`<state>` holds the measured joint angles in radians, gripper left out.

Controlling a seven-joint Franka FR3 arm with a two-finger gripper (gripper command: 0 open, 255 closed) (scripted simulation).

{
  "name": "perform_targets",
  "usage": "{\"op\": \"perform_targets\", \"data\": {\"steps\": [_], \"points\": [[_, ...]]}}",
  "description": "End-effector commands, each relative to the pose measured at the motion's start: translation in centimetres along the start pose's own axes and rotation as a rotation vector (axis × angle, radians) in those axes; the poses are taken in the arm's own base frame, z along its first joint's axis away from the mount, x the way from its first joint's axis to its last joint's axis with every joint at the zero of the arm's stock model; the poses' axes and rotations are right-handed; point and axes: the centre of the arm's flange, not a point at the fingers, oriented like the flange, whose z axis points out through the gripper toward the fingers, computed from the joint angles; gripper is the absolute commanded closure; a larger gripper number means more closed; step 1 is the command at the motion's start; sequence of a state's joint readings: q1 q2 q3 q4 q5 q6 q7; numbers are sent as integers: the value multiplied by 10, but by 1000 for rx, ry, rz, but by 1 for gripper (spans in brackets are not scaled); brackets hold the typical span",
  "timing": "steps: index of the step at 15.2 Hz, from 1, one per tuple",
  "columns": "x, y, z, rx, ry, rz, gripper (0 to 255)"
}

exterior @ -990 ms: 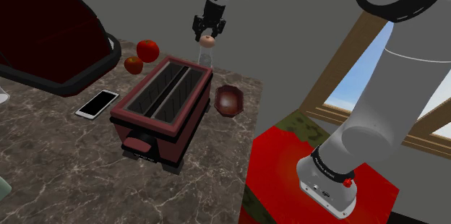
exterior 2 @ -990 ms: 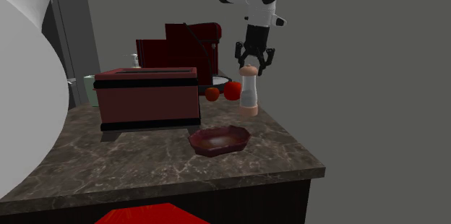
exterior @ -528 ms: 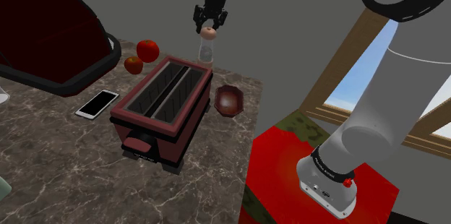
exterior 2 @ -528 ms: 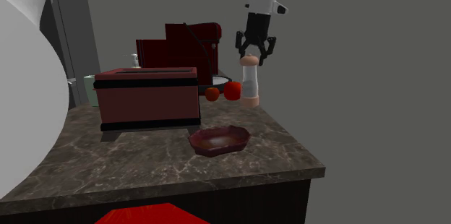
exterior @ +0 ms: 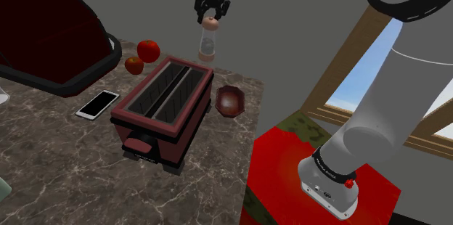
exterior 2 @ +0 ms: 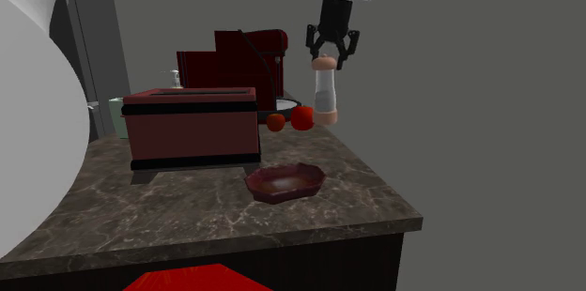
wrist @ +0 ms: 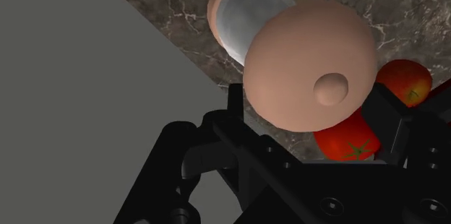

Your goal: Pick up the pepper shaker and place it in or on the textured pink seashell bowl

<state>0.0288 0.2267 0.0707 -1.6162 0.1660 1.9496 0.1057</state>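
I count one pepper shaker [exterior: 207,42], one dark bowl [exterior: 230,100], one toaster [exterior: 163,107], one white phone [exterior: 97,104], one red tomato and one red apple [exterior: 148,50], all at one bench [exterior: 58,158].

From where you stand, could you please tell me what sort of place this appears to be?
Most likely a home kitchen. A marbled stone countertop holds a dark red two-slot toaster. What looks like a dark red stand mixer sits behind it, and a tomato and an apple lie nearby.
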Motion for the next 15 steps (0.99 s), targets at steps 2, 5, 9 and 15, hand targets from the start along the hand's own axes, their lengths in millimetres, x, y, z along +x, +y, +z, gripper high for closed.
{"op": "perform_targets", "data": {"steps": [2,5,9,15], "points": [[-11,-3,-17,0,0,0,255],[-48,-5,-33,0,0,0,255],[-96,-7,-54,0,0,0,255],[-168,-10,-87,0,0,0,255]]}}
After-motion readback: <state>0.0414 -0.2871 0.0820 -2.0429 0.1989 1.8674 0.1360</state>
